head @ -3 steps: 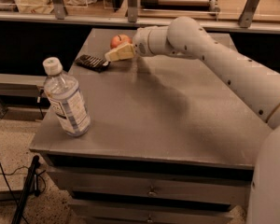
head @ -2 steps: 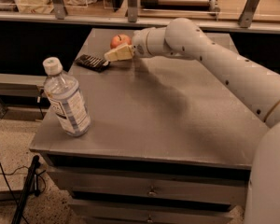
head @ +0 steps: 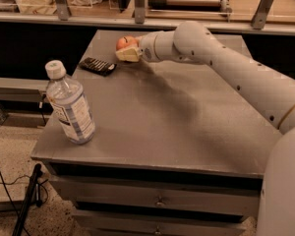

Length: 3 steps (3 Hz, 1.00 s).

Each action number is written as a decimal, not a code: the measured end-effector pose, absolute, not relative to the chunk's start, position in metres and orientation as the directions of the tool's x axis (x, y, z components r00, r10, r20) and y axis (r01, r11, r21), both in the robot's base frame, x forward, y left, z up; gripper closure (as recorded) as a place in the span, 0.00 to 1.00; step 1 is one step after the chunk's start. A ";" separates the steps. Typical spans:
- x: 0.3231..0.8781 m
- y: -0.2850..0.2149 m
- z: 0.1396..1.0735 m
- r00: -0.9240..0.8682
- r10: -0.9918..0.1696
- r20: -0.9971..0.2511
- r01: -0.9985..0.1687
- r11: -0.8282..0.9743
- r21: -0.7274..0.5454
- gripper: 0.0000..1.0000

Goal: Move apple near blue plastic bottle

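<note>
Gripper (head: 127,53) at far side of grey table (head: 177,127), up against apple (head: 124,42); clamped or slack, cannot tell. Left to right: one blue plastic bottle (head: 71,109) at near left corner, one black snack bar, one apple at far edge just right of snack bar. Bottle upright, long axis vertical, white cap (head: 54,69) on top, well apart from apple. White arm (head: 226,68) reaching in from right.

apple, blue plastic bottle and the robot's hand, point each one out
apple (head: 123,42), camera view, on its red top above the hand (head: 127,53)
blue plastic bottle (head: 72,108), camera view, on the label, mid-body
hand, camera view, on its pale tip right by the apple, far side of the table (head: 187,132)
</note>
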<state>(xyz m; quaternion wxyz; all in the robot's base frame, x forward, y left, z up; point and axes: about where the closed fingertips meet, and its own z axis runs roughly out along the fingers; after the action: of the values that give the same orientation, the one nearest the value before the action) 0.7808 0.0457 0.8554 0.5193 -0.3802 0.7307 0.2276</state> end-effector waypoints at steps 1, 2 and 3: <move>0.784 0.033 0.866 -0.181 -0.289 -0.940 -0.781 0.623 -0.041 0.83; 0.777 -0.009 0.904 -0.194 -0.306 -0.932 -0.760 0.648 -0.055 1.00; 0.732 -0.055 0.947 -0.187 -0.341 -0.921 -0.750 0.655 -0.090 1.00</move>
<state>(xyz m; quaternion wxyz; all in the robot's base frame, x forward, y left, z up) 0.7316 -0.0551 0.9467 0.5217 -0.3662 0.7452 0.1960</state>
